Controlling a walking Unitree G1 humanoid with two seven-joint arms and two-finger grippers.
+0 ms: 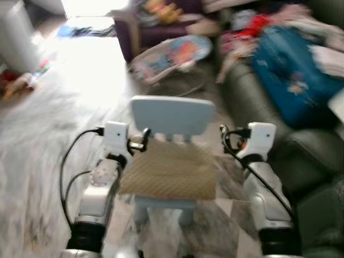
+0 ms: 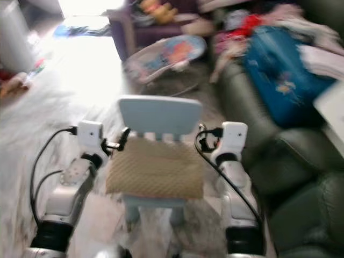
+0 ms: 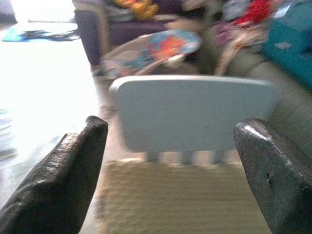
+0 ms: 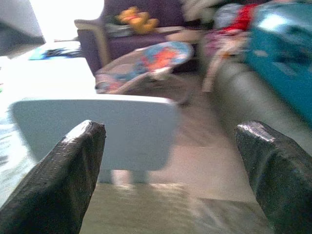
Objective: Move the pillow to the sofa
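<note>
A tan quilted pillow [image 1: 169,169] lies flat on the seat of a small pale-blue child's chair [image 1: 172,115] straight ahead of me. My left gripper [image 1: 141,142] is above and short of the pillow's left back corner and my right gripper [image 1: 228,138] is above and short of its right back corner. Neither touches the pillow. In the left wrist view the left gripper [image 3: 170,129] is open, with the pillow [image 3: 185,200] and chair back between its fingers. The right gripper [image 4: 170,129] is open likewise. The dark green sofa [image 1: 258,102] runs along my right.
On the sofa lie a large blue bag [image 1: 293,80] and a pile of clothes [image 1: 252,27]. A baby bouncer [image 1: 172,56] stands on the floor beyond the chair, with a purple armchair [image 1: 156,27] behind it. A white bin [image 1: 16,35] and toys [image 1: 19,83] are at the far left.
</note>
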